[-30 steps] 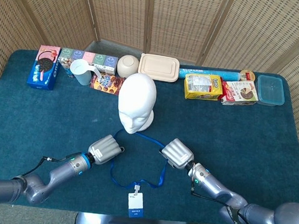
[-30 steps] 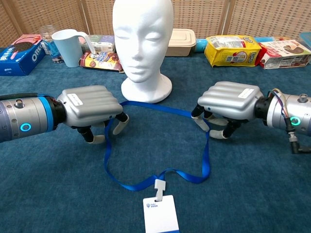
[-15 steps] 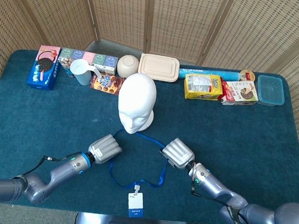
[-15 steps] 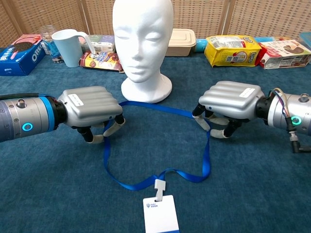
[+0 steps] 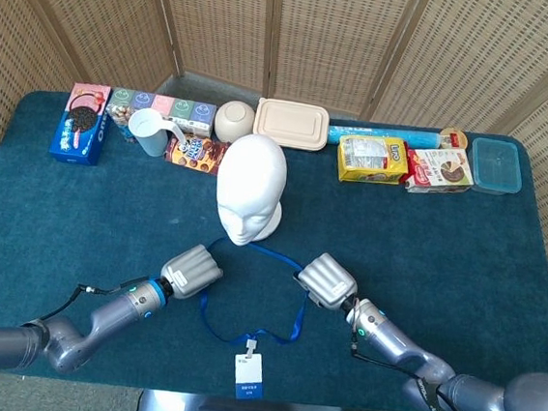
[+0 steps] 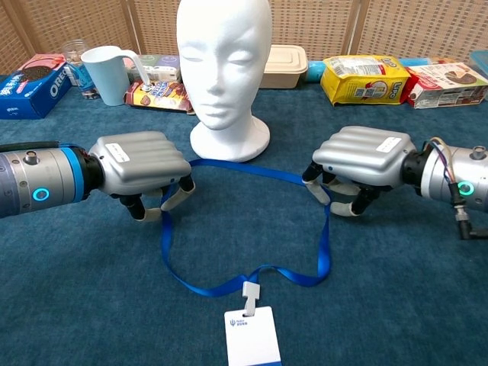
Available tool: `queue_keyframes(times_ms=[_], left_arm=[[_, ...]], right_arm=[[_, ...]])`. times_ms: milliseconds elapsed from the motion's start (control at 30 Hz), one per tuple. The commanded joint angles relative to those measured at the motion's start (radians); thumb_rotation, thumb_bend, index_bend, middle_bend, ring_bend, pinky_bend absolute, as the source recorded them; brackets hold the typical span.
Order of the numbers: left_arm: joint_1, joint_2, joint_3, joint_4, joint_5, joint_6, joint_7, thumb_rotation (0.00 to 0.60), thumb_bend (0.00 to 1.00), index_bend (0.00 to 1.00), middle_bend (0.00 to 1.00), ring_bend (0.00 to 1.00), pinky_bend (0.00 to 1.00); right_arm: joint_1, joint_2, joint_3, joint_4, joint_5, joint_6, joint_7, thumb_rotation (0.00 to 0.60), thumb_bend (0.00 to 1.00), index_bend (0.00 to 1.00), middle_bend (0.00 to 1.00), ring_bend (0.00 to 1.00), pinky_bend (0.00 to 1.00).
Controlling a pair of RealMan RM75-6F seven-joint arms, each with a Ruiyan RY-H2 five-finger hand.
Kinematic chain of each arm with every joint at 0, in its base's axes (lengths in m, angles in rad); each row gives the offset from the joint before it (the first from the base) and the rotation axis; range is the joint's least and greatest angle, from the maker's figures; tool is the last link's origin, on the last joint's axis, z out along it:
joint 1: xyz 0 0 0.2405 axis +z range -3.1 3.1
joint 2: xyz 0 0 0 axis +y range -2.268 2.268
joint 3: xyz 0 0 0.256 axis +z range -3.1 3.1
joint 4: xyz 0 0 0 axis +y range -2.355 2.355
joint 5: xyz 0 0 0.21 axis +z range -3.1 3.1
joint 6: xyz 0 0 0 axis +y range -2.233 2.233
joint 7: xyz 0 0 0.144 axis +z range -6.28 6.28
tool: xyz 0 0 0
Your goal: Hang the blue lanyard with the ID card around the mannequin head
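Left hand (image 6: 141, 162): gripping the left side of the lanyard (image 6: 320, 252), fingers curled down onto the strap.
Lanyard: lying in a loop on the desk (image 6: 412, 305), stretching between both hands, in front of the head (image 6: 224, 61).
Card (image 6: 250, 337): lying flat at the loop's near end.
Right hand (image 6: 364, 160): pinching the strap's right side, fingers curling under.
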Motion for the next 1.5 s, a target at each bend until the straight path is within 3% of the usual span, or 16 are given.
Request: queue_keyframes(times_ms=[33, 300, 567, 700, 1033, 1500], left_arm=[[0.001, 0.004, 0.001, -0.004, 0.002, 0.005, -0.003, 0.6, 0.44, 0.63, 1.0, 1.0, 1.0], [0.021, 0.025, 0.001, -0.027, 0.021, 0.053, -0.038, 0.6, 0.44, 0.63, 1.0, 1.0, 1.0], [0.072, 0.087, 0.01, -0.085, 0.085, 0.165, -0.11, 0.6, 0.44, 0.63, 1.0, 1.0, 1.0], [0.112, 0.16, 0.007, -0.156, 0.138, 0.267, -0.157, 0.6, 0.45, 0.63, 1.0, 1.0, 1.0], [0.173, 0.297, -0.013, -0.308, 0.209, 0.406, -0.197, 0.6, 0.45, 0.63, 1.0, 1.0, 1.0], [0.203, 0.425, -0.081, -0.492, 0.241, 0.475, -0.187, 0.6, 0.45, 0.63, 1.0, 1.0, 1.0]], right_arm=[[-0.001, 0.0, 0.0, -0.001, 0.001, 0.001, 0.0, 0.6, 0.48, 0.74, 0.85, 1.0, 1.0], [-0.009, 0.007, 0.007, -0.023, -0.002, 0.026, -0.001, 0.6, 0.48, 0.75, 0.86, 1.0, 1.0], [-0.028, 0.052, 0.027, -0.114, -0.006, 0.088, -0.007, 0.6, 0.48, 0.75, 0.86, 1.0, 1.0], [-0.053, 0.12, 0.047, -0.232, -0.012, 0.154, -0.018, 0.6, 0.48, 0.75, 0.87, 1.0, 1.0], [-0.096, 0.273, 0.098, -0.478, 0.006, 0.238, -0.01, 0.6, 0.47, 0.76, 0.87, 1.0, 1.0], [-0.132, 0.44, 0.165, -0.691, 0.024, 0.294, 0.054, 0.6, 0.47, 0.77, 0.88, 1.0, 1.0]])
